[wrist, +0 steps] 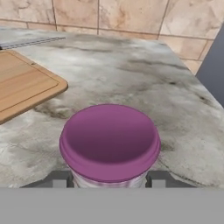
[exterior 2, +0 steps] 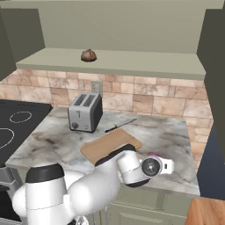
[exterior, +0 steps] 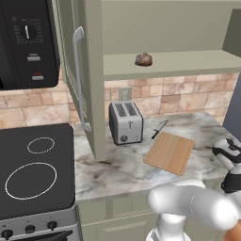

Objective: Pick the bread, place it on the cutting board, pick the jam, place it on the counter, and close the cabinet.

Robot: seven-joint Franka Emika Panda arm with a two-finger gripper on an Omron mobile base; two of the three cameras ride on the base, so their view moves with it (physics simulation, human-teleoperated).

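The jam (wrist: 109, 140), a purple jar with a pinkish lid, sits between my fingertips, with my gripper (wrist: 109, 178) shut on it. It is low over the counter (wrist: 131, 74), right of the cutting board (wrist: 22, 83); whether it touches the stone I cannot tell. From the right base view, a sliver of the jam (exterior 2: 153, 154) shows above my gripper (exterior 2: 157, 166), near the counter's front edge. The bread (exterior: 143, 59), a brown roll, lies on the shelf of the open cabinet (exterior: 80, 70). The cutting board (exterior: 169, 152) lies bare on the counter (exterior: 117, 164).
A silver toaster (exterior: 125, 122) stands at the back wall, with a knife (exterior: 159, 129) between it and the board. The black stove top (exterior: 37, 169) is at the left under the microwave (exterior: 26, 42). The cabinet door juts out over the counter's left end.
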